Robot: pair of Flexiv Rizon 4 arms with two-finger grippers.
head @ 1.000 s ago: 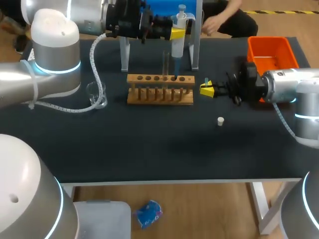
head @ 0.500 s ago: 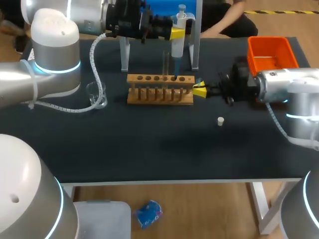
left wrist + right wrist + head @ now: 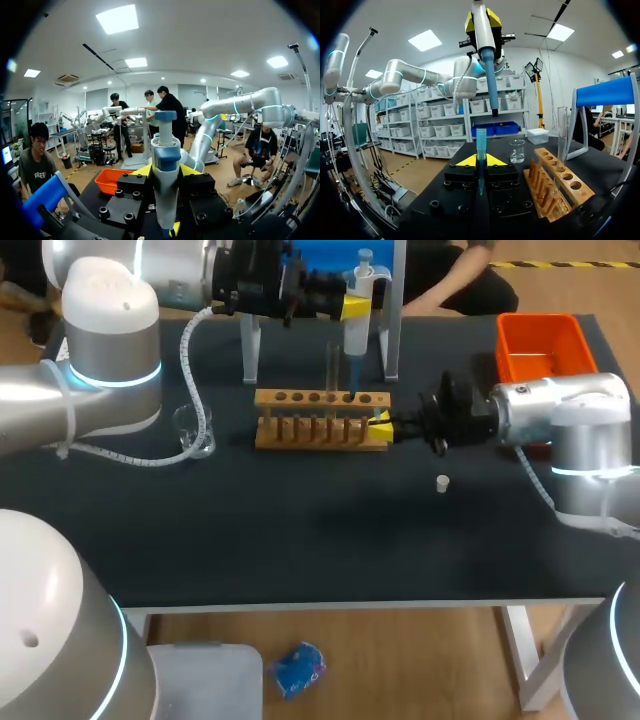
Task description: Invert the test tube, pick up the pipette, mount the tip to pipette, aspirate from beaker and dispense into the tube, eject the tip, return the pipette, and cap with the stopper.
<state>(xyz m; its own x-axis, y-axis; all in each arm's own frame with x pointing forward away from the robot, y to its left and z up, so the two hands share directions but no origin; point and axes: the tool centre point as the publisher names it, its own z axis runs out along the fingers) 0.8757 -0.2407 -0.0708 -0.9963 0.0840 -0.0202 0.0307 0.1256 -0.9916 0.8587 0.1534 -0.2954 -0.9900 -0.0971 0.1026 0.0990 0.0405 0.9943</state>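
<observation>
Above slotted wooden tube rack [image 3: 320, 430], left gripper [image 3: 355, 308] clamped on white-and-blue plastic pipette [image 3: 362, 280], right gripper [image 3: 381, 427] pinching translucent blue pipette tip [image 3: 481, 145] upright beside rack end.

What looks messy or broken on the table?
Nothing looks spilled or broken. The test tube stands upright in the wooden rack, and the beaker is upright too. The small white stopper lies alone on the table, apart from the rack, probably just waiting to be used.

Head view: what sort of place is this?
Likely a mock chemistry bench for robot liquid handling: a wooden test tube rack, a glass beaker and a pipette held above it.
</observation>
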